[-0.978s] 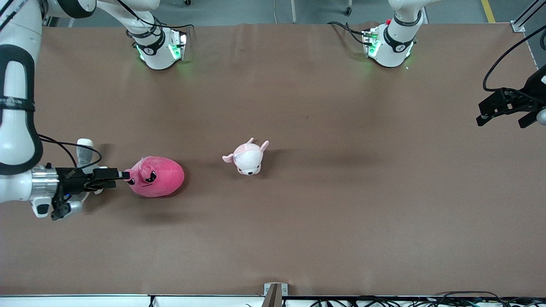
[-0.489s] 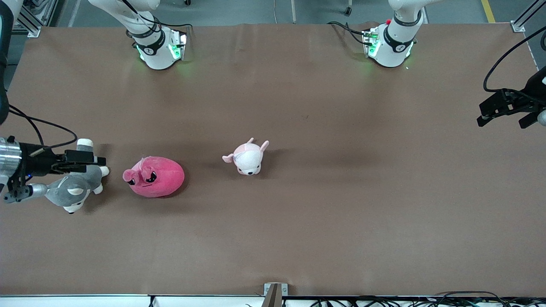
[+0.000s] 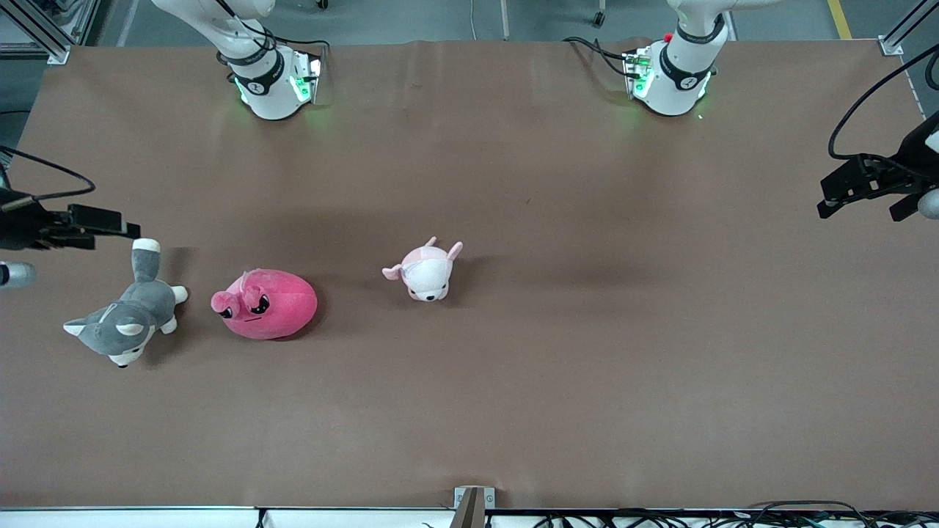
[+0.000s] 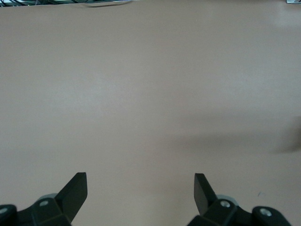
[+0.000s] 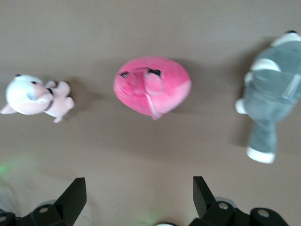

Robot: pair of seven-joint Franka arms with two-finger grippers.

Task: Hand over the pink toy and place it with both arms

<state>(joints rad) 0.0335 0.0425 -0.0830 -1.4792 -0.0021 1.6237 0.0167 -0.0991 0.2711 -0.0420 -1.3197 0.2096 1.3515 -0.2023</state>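
The pink toy [image 3: 268, 303] lies on the brown table toward the right arm's end, between a grey dog plush and a pale pink plush. It also shows in the right wrist view [image 5: 153, 87]. My right gripper [image 3: 110, 222] is open and empty, up in the air at the table's edge, over the spot beside the dog's tail and apart from the toy. Its own view shows the spread fingers [image 5: 75, 197]. My left gripper [image 3: 862, 198] is open and empty over the left arm's end of the table, and its view shows only bare table between its fingers [image 4: 77, 188].
The grey-and-white dog plush [image 3: 121, 323] lies beside the pink toy at the right arm's end. The pale pink-and-white plush [image 3: 425, 270] lies near the table's middle. The arm bases [image 3: 271, 81] stand along the table's edge farthest from the camera.
My right gripper has pulled away from the pink toy's ear toward the table's end and risen, uncovering the grey dog. The toy has stayed put. The left arm has not moved.
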